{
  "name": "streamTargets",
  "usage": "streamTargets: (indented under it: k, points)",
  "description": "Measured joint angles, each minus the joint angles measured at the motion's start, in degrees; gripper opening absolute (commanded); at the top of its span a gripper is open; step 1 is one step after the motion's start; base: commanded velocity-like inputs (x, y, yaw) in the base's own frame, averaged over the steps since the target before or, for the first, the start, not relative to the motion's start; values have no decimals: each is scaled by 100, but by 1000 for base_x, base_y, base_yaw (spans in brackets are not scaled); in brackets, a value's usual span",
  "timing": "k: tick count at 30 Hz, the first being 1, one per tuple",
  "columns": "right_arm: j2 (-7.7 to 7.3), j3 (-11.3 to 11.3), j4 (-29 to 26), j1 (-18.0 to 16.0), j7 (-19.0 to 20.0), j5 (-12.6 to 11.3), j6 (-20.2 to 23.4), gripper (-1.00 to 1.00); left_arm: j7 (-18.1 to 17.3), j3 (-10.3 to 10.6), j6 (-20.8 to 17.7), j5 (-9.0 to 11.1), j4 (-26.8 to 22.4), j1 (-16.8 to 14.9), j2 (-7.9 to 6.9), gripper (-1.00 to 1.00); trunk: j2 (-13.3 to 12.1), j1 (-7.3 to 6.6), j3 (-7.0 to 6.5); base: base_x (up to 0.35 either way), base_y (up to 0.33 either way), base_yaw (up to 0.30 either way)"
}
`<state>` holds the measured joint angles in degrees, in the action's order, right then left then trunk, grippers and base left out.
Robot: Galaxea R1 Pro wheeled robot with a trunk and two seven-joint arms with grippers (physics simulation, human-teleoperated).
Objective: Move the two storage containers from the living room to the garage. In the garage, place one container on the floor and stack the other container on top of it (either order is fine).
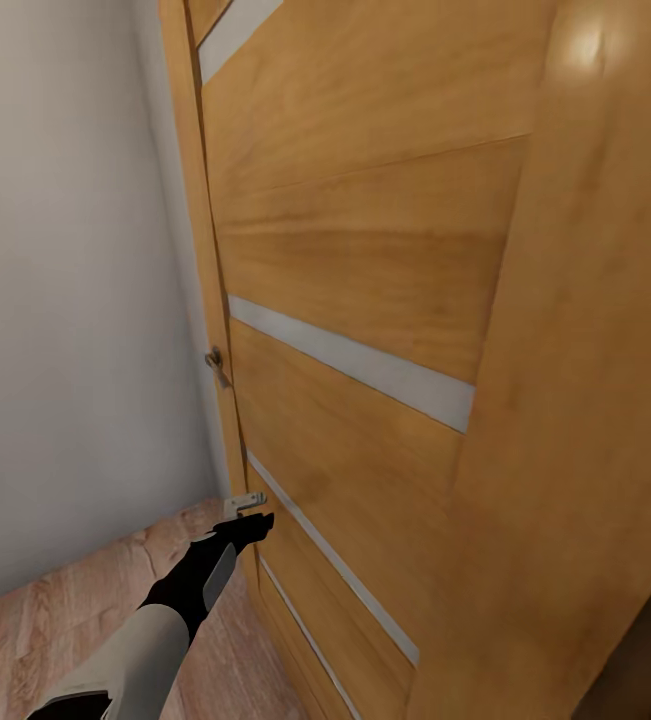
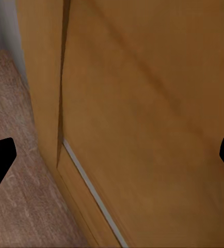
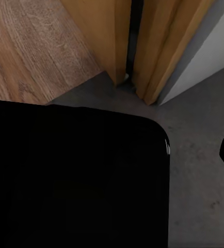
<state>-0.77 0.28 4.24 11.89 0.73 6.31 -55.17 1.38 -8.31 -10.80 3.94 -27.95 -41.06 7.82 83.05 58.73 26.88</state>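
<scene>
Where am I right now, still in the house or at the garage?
Probably at an indoor doorway, on the threshold between rooms. A wooden door with a lever handle stands close ahead beside a plain wall. The wood plank flooring gives way to grey concrete-like floor at the door's foot.

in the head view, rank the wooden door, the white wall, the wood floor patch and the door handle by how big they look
Largest to smallest as they look:
1. Wooden door, though it is very close to the camera.
2. White wall.
3. Wood floor.
4. Door handle, far the smallest.
</scene>
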Motion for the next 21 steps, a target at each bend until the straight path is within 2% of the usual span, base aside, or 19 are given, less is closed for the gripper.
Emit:
streamTargets:
  k: [21]
  points:
    - [0, -3, 0, -1, -1, -1, -4, 100, -2, 1, 0, 4, 0, 0, 0, 100, 0, 0, 0, 0, 0, -3]
